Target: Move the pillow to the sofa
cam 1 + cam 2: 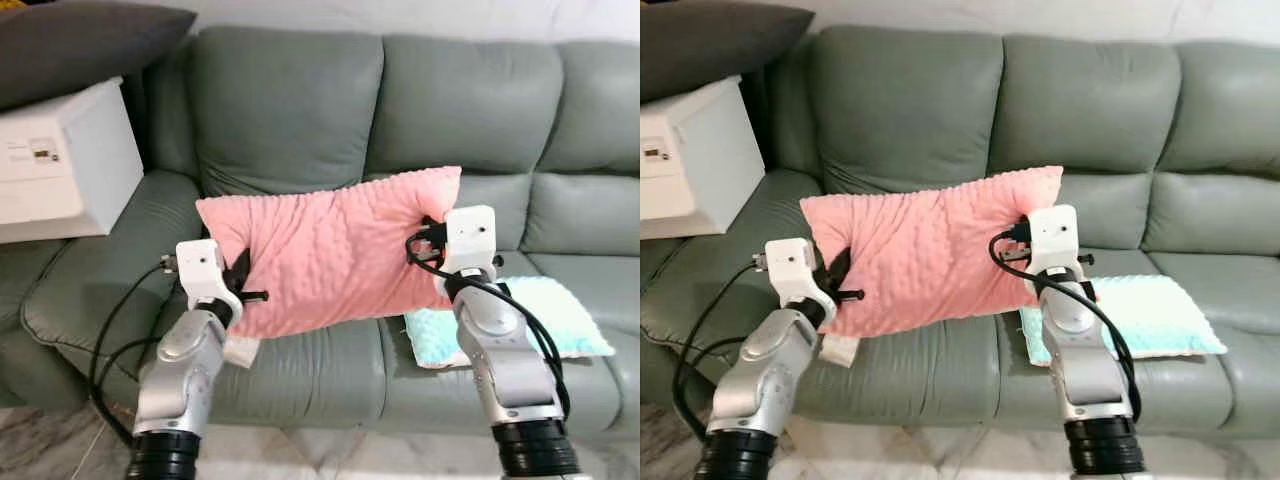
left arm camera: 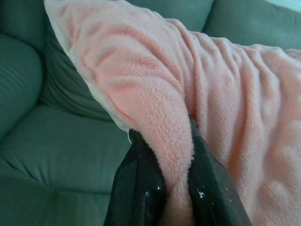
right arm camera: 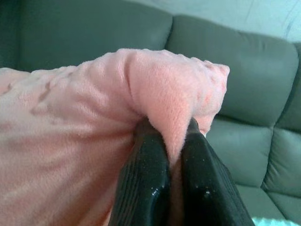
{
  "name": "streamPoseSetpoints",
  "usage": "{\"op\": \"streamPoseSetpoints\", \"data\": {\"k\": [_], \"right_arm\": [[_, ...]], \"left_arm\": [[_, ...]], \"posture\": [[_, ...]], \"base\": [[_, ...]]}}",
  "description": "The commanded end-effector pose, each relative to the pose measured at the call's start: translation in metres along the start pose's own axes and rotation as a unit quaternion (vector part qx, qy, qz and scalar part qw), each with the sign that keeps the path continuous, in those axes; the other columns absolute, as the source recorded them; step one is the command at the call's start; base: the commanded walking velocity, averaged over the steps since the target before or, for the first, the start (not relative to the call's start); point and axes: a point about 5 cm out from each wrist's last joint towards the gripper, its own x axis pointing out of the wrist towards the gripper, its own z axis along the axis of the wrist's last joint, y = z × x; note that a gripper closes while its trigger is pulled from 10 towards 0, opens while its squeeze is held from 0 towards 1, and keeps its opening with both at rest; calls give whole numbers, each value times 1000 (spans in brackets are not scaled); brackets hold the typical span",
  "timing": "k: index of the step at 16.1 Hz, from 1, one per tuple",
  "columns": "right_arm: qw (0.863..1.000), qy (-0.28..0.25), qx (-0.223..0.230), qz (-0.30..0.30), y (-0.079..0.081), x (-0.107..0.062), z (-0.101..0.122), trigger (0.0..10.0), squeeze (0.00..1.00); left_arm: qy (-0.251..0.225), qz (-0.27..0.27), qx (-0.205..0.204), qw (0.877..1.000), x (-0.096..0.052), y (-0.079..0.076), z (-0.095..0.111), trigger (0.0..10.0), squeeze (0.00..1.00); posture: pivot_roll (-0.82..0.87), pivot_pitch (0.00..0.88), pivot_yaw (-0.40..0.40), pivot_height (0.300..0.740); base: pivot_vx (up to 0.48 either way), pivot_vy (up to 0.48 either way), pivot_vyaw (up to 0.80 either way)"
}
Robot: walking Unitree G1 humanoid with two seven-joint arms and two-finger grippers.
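A pink fluffy pillow (image 1: 330,250) hangs stretched between my two grippers, above the seat of the grey-green sofa (image 1: 300,110). My left gripper (image 1: 240,280) is shut on the pillow's left edge; the left wrist view has pink fabric (image 2: 178,141) pinched between the black fingers (image 2: 141,188). My right gripper (image 1: 428,235) is shut on the pillow's right edge, with a fold of pink fabric (image 3: 164,103) squeezed between its fingers (image 3: 146,179). The pillow's lower edge sits close above the seat cushion.
A light turquoise cushion (image 1: 545,315) lies on the sofa seat at the right, under my right arm. A white box (image 1: 60,160) with a dark grey pillow (image 1: 70,40) on top stands over the sofa's left armrest. Pale marble floor (image 1: 330,455) lies in front.
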Motion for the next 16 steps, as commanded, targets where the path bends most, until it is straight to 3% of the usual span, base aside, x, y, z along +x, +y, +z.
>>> {"op": "streamPoseSetpoints", "data": {"k": [1, 3, 16], "right_arm": [[1000, -23, 3, -3, -2, 1, 10, 10000, 0], [1000, -23, 3, -3, -1, 1, 10, 10000, 0], [1000, -24, 3, -5, 0, 0, 10, 10000, 0]], "left_arm": [[-3, -13, 7, 1000, 1, -5, 2, 10000, 0], [-3, -15, 8, 1000, 1, -5, 3, 10000, 0], [0, -18, 10, 1000, 2, -6, 2, 10000, 0]], "posture": [[-55, 0, -13, 740], [-55, 0, -13, 740], [-56, 0, -8, 740]], "base": [[0, 0, 0], [0, 156, 0], [0, 457, 0]]}}
